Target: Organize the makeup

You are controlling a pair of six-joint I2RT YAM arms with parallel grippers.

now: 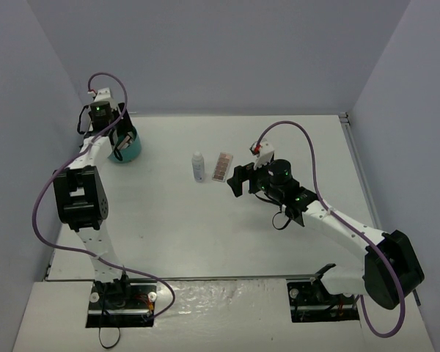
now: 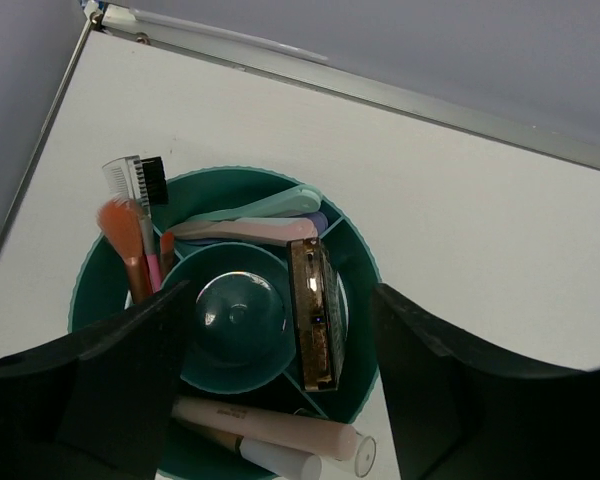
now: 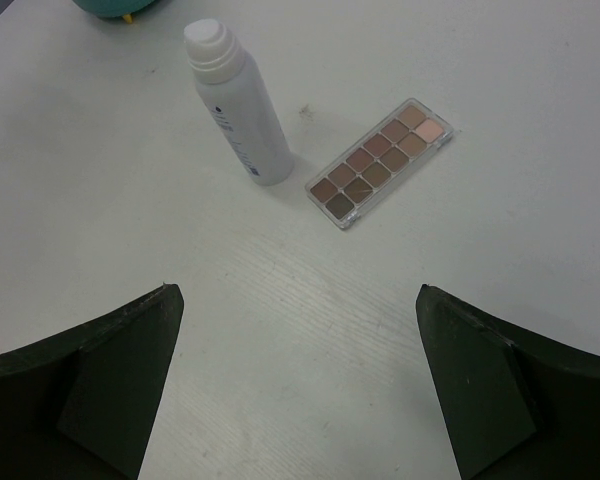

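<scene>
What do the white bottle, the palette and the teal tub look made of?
White bottle: probably plastic, opaque, satin; soft sheen, ribbed cap. Palette: clear, glossy case with a transparent rim, likely hard plastic; matte pressed-powder pans. Teal tub: moulded plastic by the look, semi-gloss; reflections in its centre cup.

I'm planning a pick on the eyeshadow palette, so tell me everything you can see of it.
The palette is a slim rectangle with a clear-looking plastic rim. It holds two rows of small square pans, shading from dark brown at one end to pale pink at the other. It lies flat and face up on the white table, set at a diagonal in the right wrist view. The white bottle stands beside it, not touching. Only the table touches it.
</scene>
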